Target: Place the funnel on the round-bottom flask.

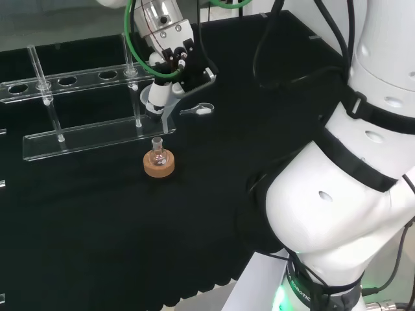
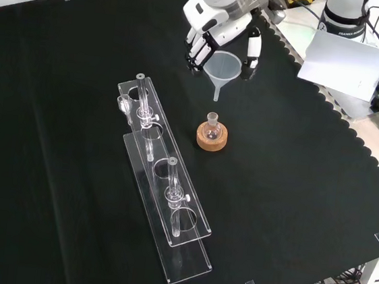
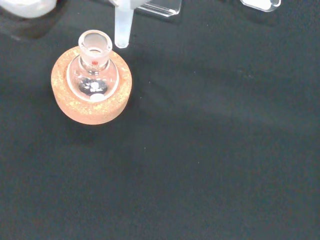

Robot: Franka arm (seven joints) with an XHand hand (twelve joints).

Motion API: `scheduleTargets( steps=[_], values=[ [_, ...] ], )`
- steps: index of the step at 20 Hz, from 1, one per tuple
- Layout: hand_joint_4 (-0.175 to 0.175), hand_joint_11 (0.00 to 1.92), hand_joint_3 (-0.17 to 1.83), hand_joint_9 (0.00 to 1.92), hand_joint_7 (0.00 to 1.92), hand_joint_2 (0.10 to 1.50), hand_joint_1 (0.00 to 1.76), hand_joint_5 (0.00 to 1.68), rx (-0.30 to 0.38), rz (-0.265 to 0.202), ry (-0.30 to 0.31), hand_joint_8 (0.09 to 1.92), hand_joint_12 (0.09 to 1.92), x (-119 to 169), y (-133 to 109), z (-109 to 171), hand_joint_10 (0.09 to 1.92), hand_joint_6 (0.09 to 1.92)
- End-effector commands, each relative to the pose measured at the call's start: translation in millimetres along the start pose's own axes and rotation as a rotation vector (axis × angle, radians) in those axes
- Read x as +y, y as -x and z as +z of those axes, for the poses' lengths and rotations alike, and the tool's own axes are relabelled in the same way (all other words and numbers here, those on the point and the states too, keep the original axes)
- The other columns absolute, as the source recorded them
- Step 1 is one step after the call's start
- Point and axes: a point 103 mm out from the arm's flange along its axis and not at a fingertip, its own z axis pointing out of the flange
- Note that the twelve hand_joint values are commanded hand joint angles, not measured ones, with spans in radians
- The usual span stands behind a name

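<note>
Black cloth (image 2: 292, 193) with a scalloped edge covers the bench, and beyond that edge in the front view lie cables and a grey box. On the cloth stands a long clear acrylic rack (image 2: 163, 200) with round holes, carrying a few glass tubes. Above the cloth the hand (image 2: 218, 30) has its fingers curled round the rim of a translucent plastic funnel (image 2: 222, 67), held upright with its stem pointing down, above and apart from the small round-bottom flask (image 2: 211, 125). That clear flask sits with its short neck up in a cork ring (image 2: 213, 138). The wrist view shows the funnel's stem tip just beside the flask's open mouth, off centre; the head view hides the funnel's cone behind the hand.
</note>
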Motion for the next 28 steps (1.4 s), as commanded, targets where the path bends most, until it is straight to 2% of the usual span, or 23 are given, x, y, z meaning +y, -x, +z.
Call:
scheduleTargets(
  steps=[1,5,8,10,12,14,16,22,28],
  values=[
    [0.014,0.61,0.5,0.77,0.44,0.78,0.9,0.91,0.015,0.012,-0.005,0.67,1.16,16.9,-12.9,11.0,0.47,0.76],
    [0.012,0.61,0.5,0.77,0.44,0.78,0.9,0.91,0.02,-0.004,-0.006,0.67,1.16,22.6,-18.7,10.4,0.47,0.76],
    [0.012,0.61,0.5,0.77,0.44,0.78,0.9,0.92,0.016,0.0,-0.005,0.68,1.16,26.6,-20.0,10.2,0.47,0.77],
    [0.011,0.61,0.5,0.77,0.44,0.78,0.9,0.92,0.033,-0.016,0.006,0.68,1.16,24.9,-10.1,13.0,0.47,0.77],
    [0.011,0.61,0.5,0.77,0.44,0.78,0.9,0.92,0.033,-0.018,0.004,0.68,1.16,25.7,-9.2,13.6,0.47,0.77],
    [0.011,0.62,0.5,0.77,0.44,0.78,0.9,0.92,0.0,-0.033,-0.006,0.68,1.16,28.5,-12.3,13.2,0.47,0.77],
    [0.01,0.62,0.5,0.77,0.44,0.78,0.91,0.92,0.014,-0.039,-0.001,0.68,1.16,30.2,-11.9,13.7,0.47,0.77],
    [0.009,0.62,0.51,0.77,0.44,0.78,0.91,0.92,0.029,-0.026,-0.004,0.68,1.16,34.2,-12.2,14.2,0.47,0.77],
    [0.009,0.62,0.51,0.77,0.43,0.78,0.91,0.92,0.028,-0.024,-0.02,0.68,1.16,44.3,-26.5,13.1,0.47,0.77]
  ],
)
